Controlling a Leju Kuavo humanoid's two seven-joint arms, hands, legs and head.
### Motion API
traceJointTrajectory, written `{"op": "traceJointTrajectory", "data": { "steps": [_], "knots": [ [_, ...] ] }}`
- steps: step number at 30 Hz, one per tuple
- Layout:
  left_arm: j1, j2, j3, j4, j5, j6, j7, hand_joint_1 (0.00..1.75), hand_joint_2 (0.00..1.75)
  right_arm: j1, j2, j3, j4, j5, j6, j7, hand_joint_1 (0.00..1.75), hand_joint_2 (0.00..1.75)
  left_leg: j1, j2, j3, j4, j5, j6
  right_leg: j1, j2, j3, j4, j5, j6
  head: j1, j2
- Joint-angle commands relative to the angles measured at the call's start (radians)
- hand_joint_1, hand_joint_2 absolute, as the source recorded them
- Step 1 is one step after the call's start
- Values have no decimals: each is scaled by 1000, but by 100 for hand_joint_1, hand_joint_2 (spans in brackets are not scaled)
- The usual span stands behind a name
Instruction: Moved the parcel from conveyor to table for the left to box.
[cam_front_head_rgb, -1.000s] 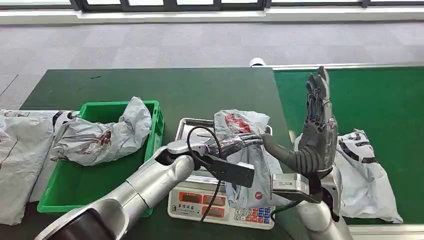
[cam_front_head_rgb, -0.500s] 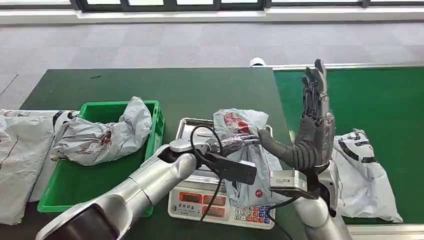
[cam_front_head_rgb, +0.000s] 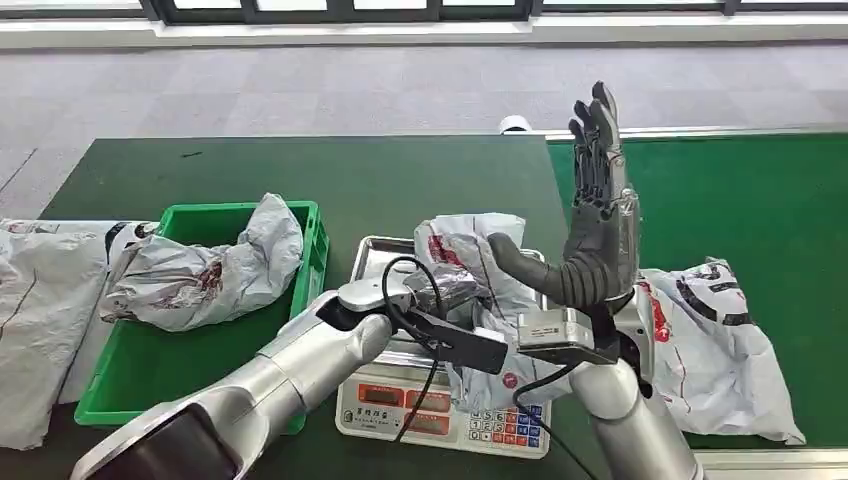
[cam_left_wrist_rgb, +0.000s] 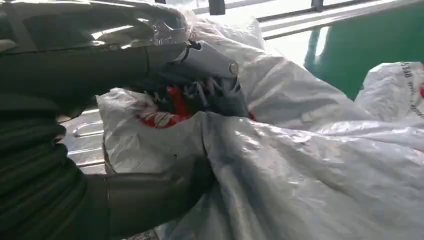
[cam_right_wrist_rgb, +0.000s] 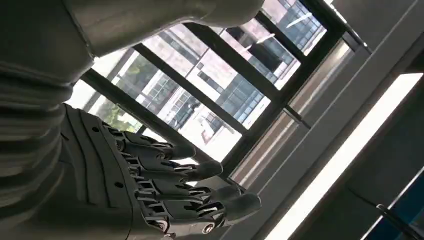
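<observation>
While left hand (cam_front_head_rgb: 440, 292) grips one parcel (cam_front_head_rgb: 470, 250) — right hand (cam_front_head_rgb: 598, 230) spread, empty | one crate (cam_front_head_rgb: 120, 385) | one scale (cam_front_head_rgb: 440, 410)

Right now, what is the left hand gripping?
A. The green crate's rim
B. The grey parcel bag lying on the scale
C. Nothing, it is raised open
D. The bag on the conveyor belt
B: the left hand has its fingers closed into the crumpled grey parcel bag over the scale; the right hand is raised, holding nothing.
</observation>
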Motion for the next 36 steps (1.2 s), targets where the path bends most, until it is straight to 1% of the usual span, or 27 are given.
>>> {"op": "traceJointTrajectory", "data": {
  "steps": [1, 8, 13, 15, 17, 18, 20, 21, 22, 23, 24, 25, 27, 29, 30, 31, 32, 34, 35, 36],
  "knots": [
    [7, 21, -68, 90, -45, 82, 43, 175, 175, -54, -9, 54, 47, -7, 2, 15, 0, 175, 0, 3, 2, -2, 0, -1, 0, 2, 1, -1, 1, 0, 0, 0],
    [24, 30, -57, 92, -63, 106, 48, 175, 175, -43, -9, 53, 31, -4, -1, 13, 0, 175, 1, 4, 2, -4, 1, -1, 1, 3, 1, -4, 2, -1, 0, 0],
    [54, 49, -37, 77, -64, 140, 28, 175, 175, 23, -28, 44, -11, 11, -19, 7, 0, 175, 1, 3, 3, -4, 1, -1, 1, 2, 2, -4, 2, -1, 0, 0],
    [60, 56, -16, 54, -79, 217, 48, 175, 175, 56, -34, 35, -44, 23, -36, 5, 0, 175, 1, 1, 3, -3, 0, -1, 1, 1, 2, -3, 1, 0, 0, 0],
    [64, 84, 39, -18, -106, 355, 100, 175, 175, 90, -38, 25, -75, 43, -53, 9, 0, 175, 1, 1, 4, -6, 1, -2, 1, 0, 3, -6, 2, -1, 0, 0],
    [62, 102, 67, -55, -119, 394, 119, 175, 175, 102, -39, 22, -85, 48, -58, 10, 0, 175, 1, 1, 1, -2, 0, -1, 1, 0, 1, -2, 0, 0, 0, 0],
    [100, 165, 191, -245, -198, 542, 213, 175, 175, 120, -32, 15, -108, 61, -76, 17, 0, 175, 1, 2, 1, -3, 1, -1, 1, 1, 0, -3, 2, -1, 0, 0],
    [120, 189, 238, -325, -229, 541, 223, 175, 175, 119, -31, 18, -113, 65, -74, 24, 0, 175, 1, 2, -1, 0, 0, -1, 1, 1, -2, -1, 1, 0, 0, 0],
    [132, 198, 262, -363, -245, 511, 222, 175, 175, 118, -30, 19, -114, 67, -74, 27, 0, 175, 1, 3, -1, -1, 0, -1, 1, 2, -2, -1, 1, -1, 0, 0],
    [163, 208, 326, -433, -276, 582, 246, 175, 175, 120, -28, 16, -114, 71, -82, 31, 0, 175, 0, 3, -1, -1, 0, -1, 0, 2, -3, 0, 1, 0, 0, 0],
    [182, 216, 360, -470, -297, 618, 252, 175, 175, 125, -28, 15, -114, 75, -89, 33, 0, 175, 1, 4, -1, -1, 0, -1, 1, 3, -2, -1, 1, -1, 0, 0],
    [229, 236, 425, -552, -329, 673, 261, 175, 175, 146, -32, 13, -116, 81, -108, 32, 0, 175, 1, 6, 0, -3, 1, -2, 1, 4, -2, -3, 2, -1, 0, 0],
    [326, 282, 530, -702, -372, 726, 266, 175, 175, 192, -54, 14, -121, 88, -149, 26, 0, 175, 1, 6, 2, -5, 1, -2, 1, 4, 0, -4, 2, -1, 0, 0],
    [357, 292, 560, -742, -376, 713, 244, 175, 175, 205, -64, 15, -121, 82, -160, 18, 0, 175, 1, 7, 4, -5, 0, -1, 1, 6, 1, -4, 1, -1, 0, 0],
    [357, 292, 560, -742, -376, 713, 244, 175, 175, 205, -64, 15, -121, 82, -160, 18, 0, 175, 2, 9, 5, -6, -1, -2, 2, 7, 1, -5, 2, -1, 0, 0],
    [355, 284, 559, -734, -378, 711, 242, 175, 175, 201, -62, 16, -120, 80, -160, 17, 0, 175, 1, 7, 3, -4, -1, -1, 1, 6, 0, -3, 1, -1, 0, 0],
    [372, 279, 590, -740, -403, 780, 265, 175, 175, 206, -67, 14, -119, 80, -167, 21, 0, 175, 2, 7, 4, -5, -1, -2, 2, 6, 0, -4, 1, -1, 0, 0],
    [452, 306, 676, -783, -396, 877, 266, 175, 175, 232, -74, 3, -112, 82, -189, 22, 0, 175, 2, 5, 2, -4, 0, -2, 2, 5, 0, -4, 1, -1, 0, 0],
    [480, 317, 698, -798, -370, 882, 249, 175, 175, 244, -76, -1, -111, 82, -195, 20, 0, 175, 1, 6, 2, -4, 0, -1, 1, 6, -1, -3, 1, -1, 0, 0],
    [520, 302, 753, -821, -358, 882, 211, 175, 175, 261, -79, -6, -113, 87, -204, 17, 0, 175, 2, 8, 4, -7, 0, -2, 2, 7, 1, -6, 2, -1, 0, 0]
  ]
}}
